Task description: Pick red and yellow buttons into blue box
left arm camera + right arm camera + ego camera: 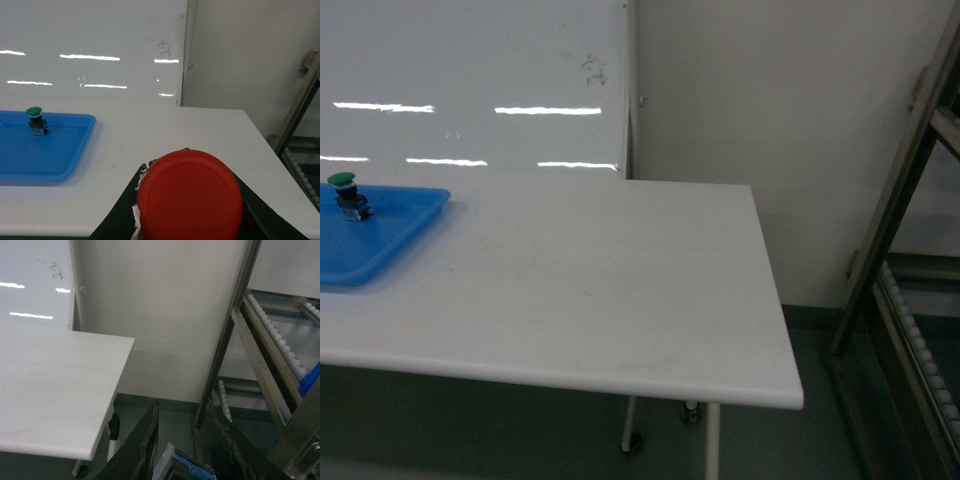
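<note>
The red button [190, 200] fills the bottom of the left wrist view, its round red cap facing the camera. My left gripper [190, 169] is shut on it, above the white table [165, 130]. In the right wrist view my right gripper [182, 405] hangs past the table's right end, over the floor. A grey and blue block body [184, 466] sits tight between its dark fingers [149, 440]; its cap is hidden, so no yellow shows. A sliver of blue plastic [311, 379] lies on the rack at the right edge; I cannot tell whether it is the blue box. Neither gripper appears in the head view.
A shallow blue tray [390, 235] lies at the table's left with a green-capped button [347, 195] standing in it. A metal roller rack [270, 355] stands to the right of the table [620, 280]. A whiteboard [470, 80] and wall are behind.
</note>
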`<state>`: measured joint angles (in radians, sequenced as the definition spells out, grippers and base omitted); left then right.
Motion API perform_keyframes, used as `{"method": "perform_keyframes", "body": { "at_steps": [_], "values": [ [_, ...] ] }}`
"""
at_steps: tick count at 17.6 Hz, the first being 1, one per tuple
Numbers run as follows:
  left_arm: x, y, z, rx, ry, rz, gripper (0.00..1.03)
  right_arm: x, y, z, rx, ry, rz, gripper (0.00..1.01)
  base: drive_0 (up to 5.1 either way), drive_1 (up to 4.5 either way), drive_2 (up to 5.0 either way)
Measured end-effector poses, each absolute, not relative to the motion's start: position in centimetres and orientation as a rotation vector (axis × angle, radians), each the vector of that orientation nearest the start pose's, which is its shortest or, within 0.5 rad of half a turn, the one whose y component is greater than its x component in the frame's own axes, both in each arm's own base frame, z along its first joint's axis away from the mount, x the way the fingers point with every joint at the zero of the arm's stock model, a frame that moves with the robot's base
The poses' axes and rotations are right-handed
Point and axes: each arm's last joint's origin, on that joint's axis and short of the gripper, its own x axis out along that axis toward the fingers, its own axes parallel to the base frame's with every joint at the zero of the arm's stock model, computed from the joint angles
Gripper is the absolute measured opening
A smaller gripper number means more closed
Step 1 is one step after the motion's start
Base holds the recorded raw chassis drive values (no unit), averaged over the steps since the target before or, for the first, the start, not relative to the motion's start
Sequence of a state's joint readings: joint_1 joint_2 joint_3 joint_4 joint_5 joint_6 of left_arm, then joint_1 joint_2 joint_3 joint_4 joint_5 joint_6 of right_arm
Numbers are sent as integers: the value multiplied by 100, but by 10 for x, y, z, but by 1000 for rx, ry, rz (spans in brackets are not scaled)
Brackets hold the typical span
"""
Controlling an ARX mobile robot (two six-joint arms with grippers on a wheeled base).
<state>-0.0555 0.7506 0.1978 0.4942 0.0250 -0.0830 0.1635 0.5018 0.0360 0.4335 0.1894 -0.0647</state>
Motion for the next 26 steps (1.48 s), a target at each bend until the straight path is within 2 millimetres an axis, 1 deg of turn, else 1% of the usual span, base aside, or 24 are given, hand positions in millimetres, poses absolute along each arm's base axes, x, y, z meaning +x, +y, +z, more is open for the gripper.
{"method": "perform_keyframes", "body": {
  "at_steps": [18,26],
  "values": [
    [163,-10,200,-82,62,-79,31,130,16,171,-70,32,-24,27,479,-362,-108],
    [163,-10,200,-82,61,-78,31,130,16,171,-71,34,-26,27,505,-236,-236]
  ]
}}
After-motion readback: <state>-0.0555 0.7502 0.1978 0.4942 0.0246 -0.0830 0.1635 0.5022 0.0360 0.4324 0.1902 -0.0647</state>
